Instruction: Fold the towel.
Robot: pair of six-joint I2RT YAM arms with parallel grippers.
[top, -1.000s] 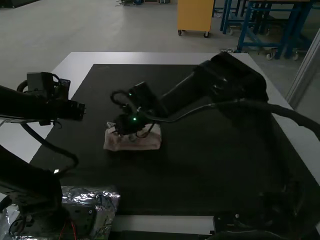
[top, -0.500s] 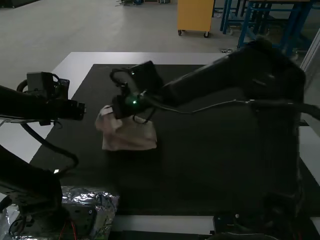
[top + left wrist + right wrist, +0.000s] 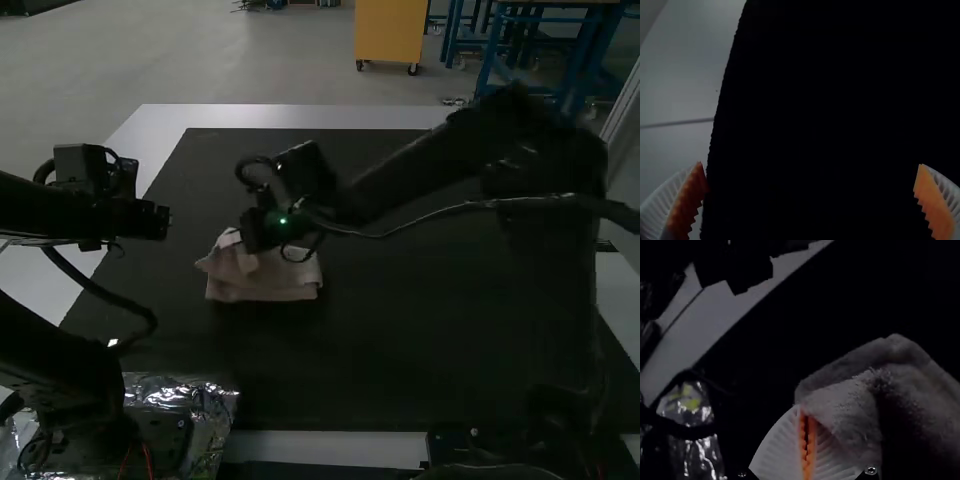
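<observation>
Jaws gape empty on left gripper (image 3: 165, 222), but on right gripper (image 3: 248, 240) pinch towel (image 3: 262, 286), long axis crosswise.

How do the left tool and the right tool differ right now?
The left tool is spread wide, with nothing between its fingers; the right tool is closed, pinching part of the towel.
The left tool is near the edge of the black mat, away from the towel; the right tool is right at the towel.
Both have white ribbed fingers with orange pads.
</observation>
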